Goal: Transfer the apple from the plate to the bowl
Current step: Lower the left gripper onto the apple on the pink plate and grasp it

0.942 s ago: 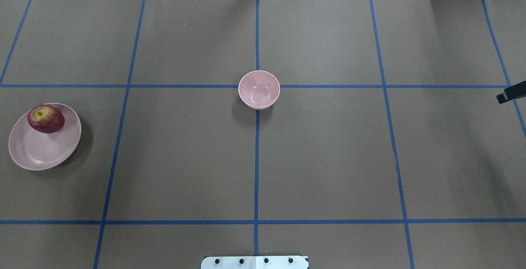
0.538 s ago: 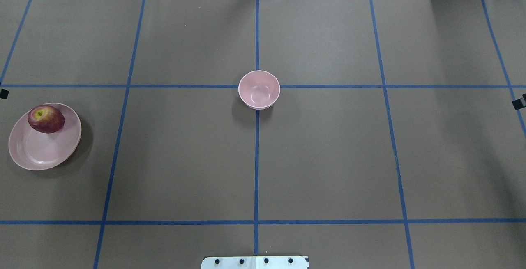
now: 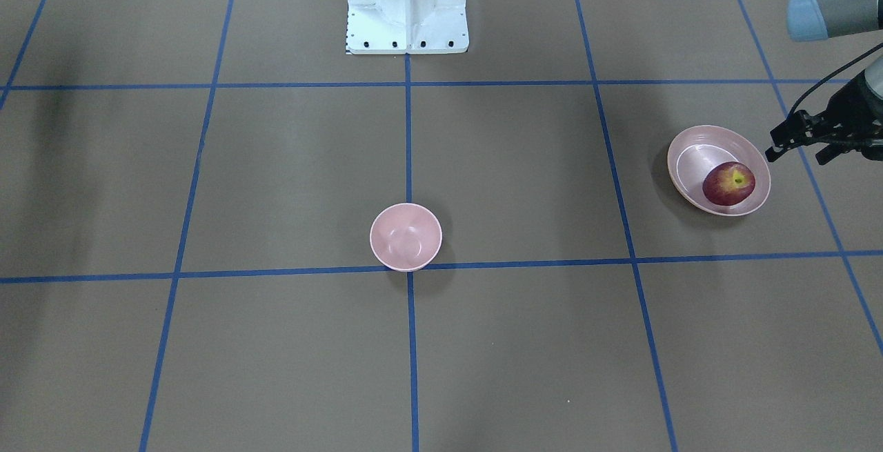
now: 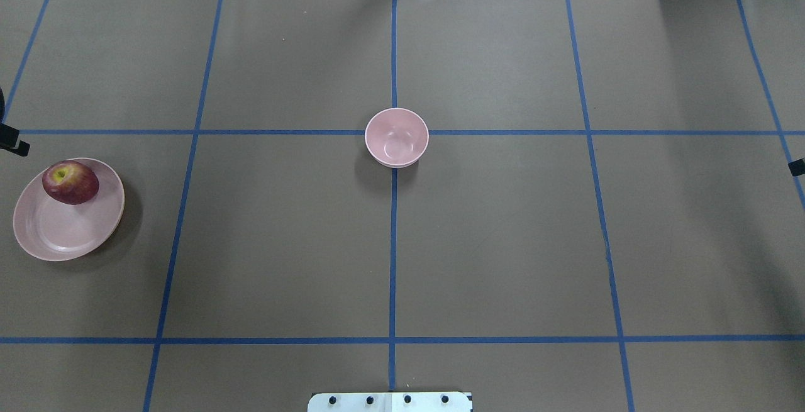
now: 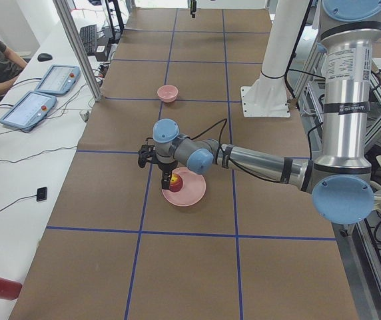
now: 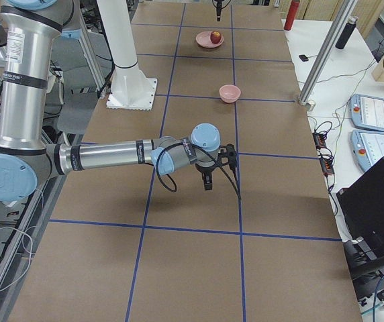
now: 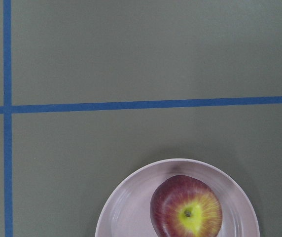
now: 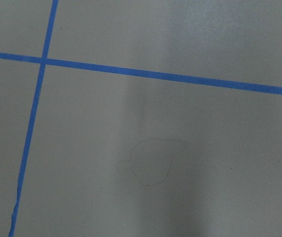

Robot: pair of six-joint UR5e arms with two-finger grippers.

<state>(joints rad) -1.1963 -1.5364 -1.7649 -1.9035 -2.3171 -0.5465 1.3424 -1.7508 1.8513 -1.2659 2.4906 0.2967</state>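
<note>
Apple: the apple [image 4: 70, 182] is sitting on the plate [image 4: 63, 239], at the plate's 12 o'clock part in the overhead view; its stem hollow is facing up.
Direction: in the left wrist view the apple is showing at about 5 o'clock, low in the frame; I judge the left gripper [image 3: 799, 150] is hanging beside it, not yet over it.
Nearer arm: the left one; the right gripper [image 6: 207, 184] is hanging well apart, beyond the bowl [image 4: 397, 137].
Bowl: standing empty, near 3 o'clock from the plate.
Pincers: neither is holding anything; how far open they are, I cannot tell.
Axis: the apple is round (no long axis to align with).
Materials: glossy dark-red skin; smooth, hard-looking pale-pink dishes; matt brown table [image 4: 503, 242].
</note>
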